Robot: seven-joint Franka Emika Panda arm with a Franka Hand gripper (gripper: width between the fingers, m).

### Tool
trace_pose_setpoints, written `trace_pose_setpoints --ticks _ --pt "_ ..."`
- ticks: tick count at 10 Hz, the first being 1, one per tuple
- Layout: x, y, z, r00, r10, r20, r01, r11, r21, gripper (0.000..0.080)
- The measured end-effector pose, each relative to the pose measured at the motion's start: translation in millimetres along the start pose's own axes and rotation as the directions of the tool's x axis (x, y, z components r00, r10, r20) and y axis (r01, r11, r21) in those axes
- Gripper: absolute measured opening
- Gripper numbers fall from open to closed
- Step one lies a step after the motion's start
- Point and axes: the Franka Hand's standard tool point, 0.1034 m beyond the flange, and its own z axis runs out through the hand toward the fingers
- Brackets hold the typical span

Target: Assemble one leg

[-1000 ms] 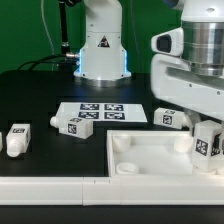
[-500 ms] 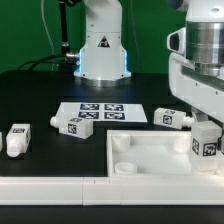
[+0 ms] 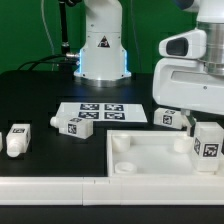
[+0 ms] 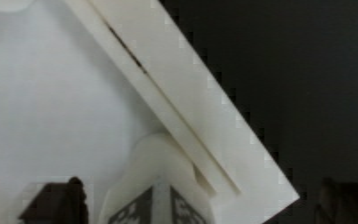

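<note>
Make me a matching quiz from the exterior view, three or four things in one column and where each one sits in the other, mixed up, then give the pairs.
Things:
1. marker board
2. square panel
3. leftmost leg
4. gripper

Places:
A. nearest the exterior view's left edge, on the black table
B. over the panel's corner at the exterior view's right
C. flat on the table in front of the robot base
D. front of the table, toward the exterior view's right

Pairs: 1-C, 2-D, 3-A, 4-B

open black table (image 3: 30,95) at the exterior view's left; spare legs (image 3: 18,139), marker board (image 3: 100,114) mid-table
</note>
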Motion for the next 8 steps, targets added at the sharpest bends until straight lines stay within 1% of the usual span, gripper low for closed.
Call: trace_pose_setpoints --ticks 1,2,3,4,6,7,8 --pt "0.1 0.2 0.1 0.997 -0.079 0.0 0.079 0.997 -0.001 0.0647" --pt "3.0 4.2 0.0 0.976 -0.218 -0.003 0.218 0.976 -0.01 0.0649" --pt "8.2 11.3 0.1 0.936 -0.352 -0.005 0.352 0.936 -0.022 0.0649" --pt "10.6 14.5 0.4 0.91 -0.415 -0.005 0.415 0.91 -0.026 0.0649" --pt "9.3 13.0 0.6 0.916 -0.402 -0.005 0.402 0.915 -0.024 0.0649" --pt "9.4 13.2 0.7 0.916 -0.402 -0.005 0.402 0.915 -0.024 0.0541" --pt "9.4 13.2 0.7 0.916 -0.402 -0.005 0.402 0.915 -0.024 0.0404"
